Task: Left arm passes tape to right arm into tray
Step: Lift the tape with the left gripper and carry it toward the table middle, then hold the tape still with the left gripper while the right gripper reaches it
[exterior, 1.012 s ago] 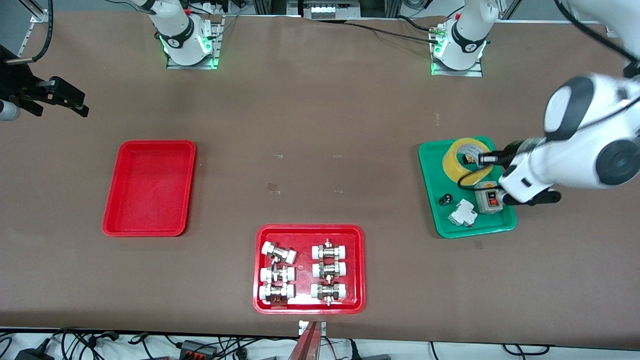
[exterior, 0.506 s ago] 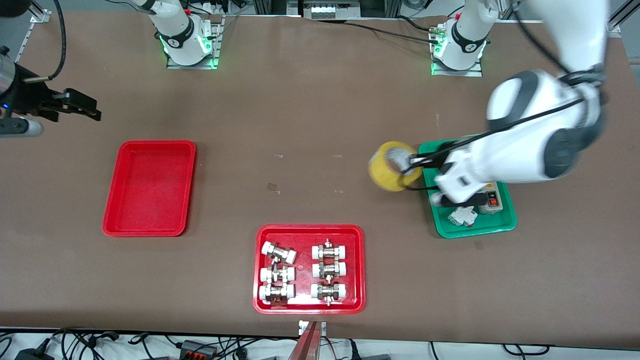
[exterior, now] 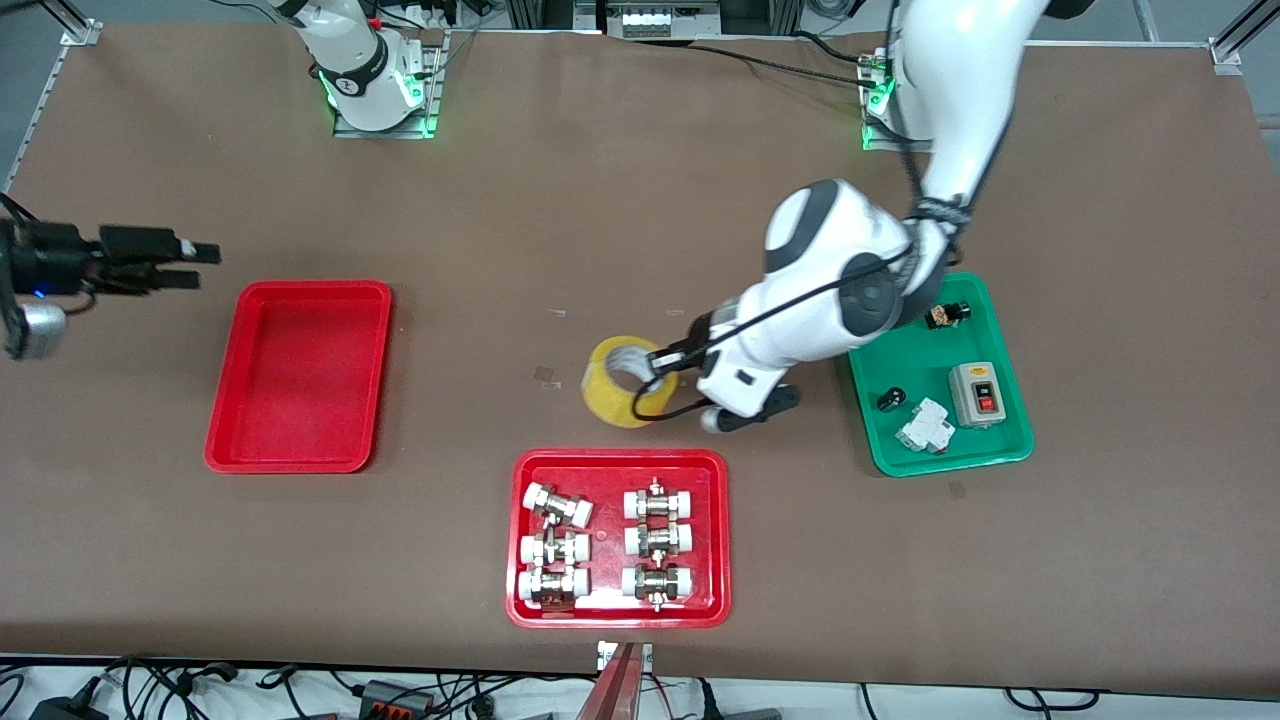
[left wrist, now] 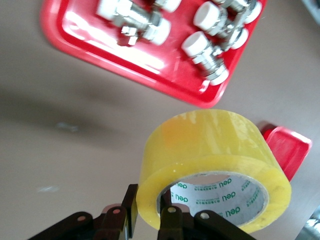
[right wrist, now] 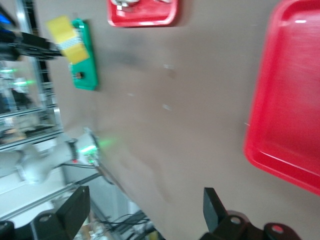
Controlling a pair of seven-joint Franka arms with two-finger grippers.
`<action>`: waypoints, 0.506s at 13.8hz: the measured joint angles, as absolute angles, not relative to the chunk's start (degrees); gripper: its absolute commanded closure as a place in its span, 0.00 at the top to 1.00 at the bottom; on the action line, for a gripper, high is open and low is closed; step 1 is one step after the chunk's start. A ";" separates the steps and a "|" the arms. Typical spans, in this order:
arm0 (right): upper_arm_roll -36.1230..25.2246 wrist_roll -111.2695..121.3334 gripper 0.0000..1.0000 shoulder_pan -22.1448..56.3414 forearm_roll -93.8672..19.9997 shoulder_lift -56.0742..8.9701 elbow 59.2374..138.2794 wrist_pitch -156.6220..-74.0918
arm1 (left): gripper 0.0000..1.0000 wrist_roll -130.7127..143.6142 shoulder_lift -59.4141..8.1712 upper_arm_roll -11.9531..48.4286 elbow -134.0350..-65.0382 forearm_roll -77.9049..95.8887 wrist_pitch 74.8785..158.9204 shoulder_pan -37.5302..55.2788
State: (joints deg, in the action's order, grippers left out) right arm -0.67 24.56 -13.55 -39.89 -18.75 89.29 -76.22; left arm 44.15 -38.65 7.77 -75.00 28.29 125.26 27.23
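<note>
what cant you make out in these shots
- Front view: the left gripper fingertips, hidden by the tape.
- Left wrist view: the tape's lower rim, partly hidden by the gripper's fingers.
- Right wrist view: motion blur; the right gripper points away from most of the tray.

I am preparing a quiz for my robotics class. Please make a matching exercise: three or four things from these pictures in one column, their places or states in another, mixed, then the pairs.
1. roll of translucent yellow packing tape
2. empty shallow red plastic tray
3. grey switch box with a red button
4. right gripper

A. in the green tray
B. open, waiting beside the empty tray, at the right arm's end
C. clamped in the left gripper above bare table
D. holds nothing

Pairs: 1-C, 2-D, 3-A, 4-B
</note>
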 measured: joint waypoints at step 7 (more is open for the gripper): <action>0.54 29.13 1.00 -2.26 -47.43 -22.70 91.45 -91.01 | 0.00 47.22 -43.22 7.84 -74.44 32.09 136.72 30.90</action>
